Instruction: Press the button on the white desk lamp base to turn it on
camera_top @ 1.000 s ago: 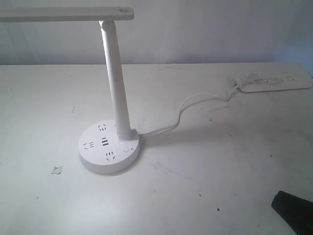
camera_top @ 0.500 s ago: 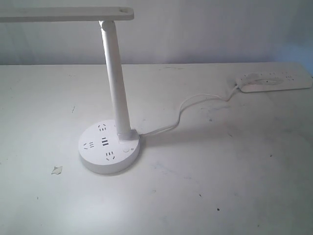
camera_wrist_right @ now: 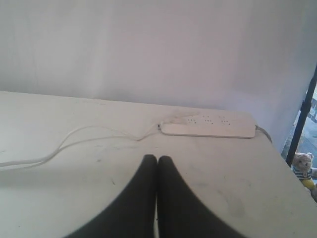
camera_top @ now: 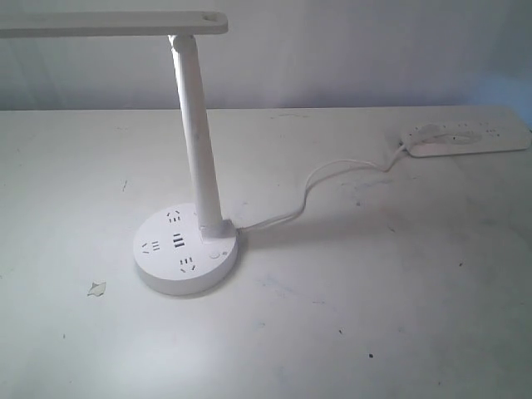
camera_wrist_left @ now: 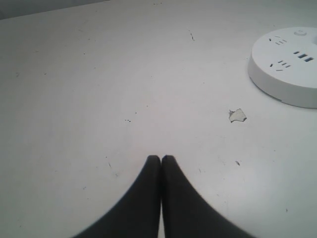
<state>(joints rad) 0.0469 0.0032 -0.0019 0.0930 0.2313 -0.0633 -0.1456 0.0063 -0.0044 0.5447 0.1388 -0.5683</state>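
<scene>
The white desk lamp base sits on the table left of centre, a round puck with dark sockets, USB slots and a slim upright pole. The small round button lies on its top, near the pole's foot. In the left wrist view the base shows at the edge, with the button out of view. My left gripper is shut on nothing, over bare table, well apart from the base. My right gripper is shut and empty too. Neither gripper shows in the exterior view.
A white power strip lies at the back right, also in the right wrist view, joined to the lamp by a white cable. A small paper scrap lies left of the base. The lamp head overhangs the upper left.
A dark gripper tip at the exterior view's lower right corner one second ago has left that view. The lamp and cable have not moved.
</scene>
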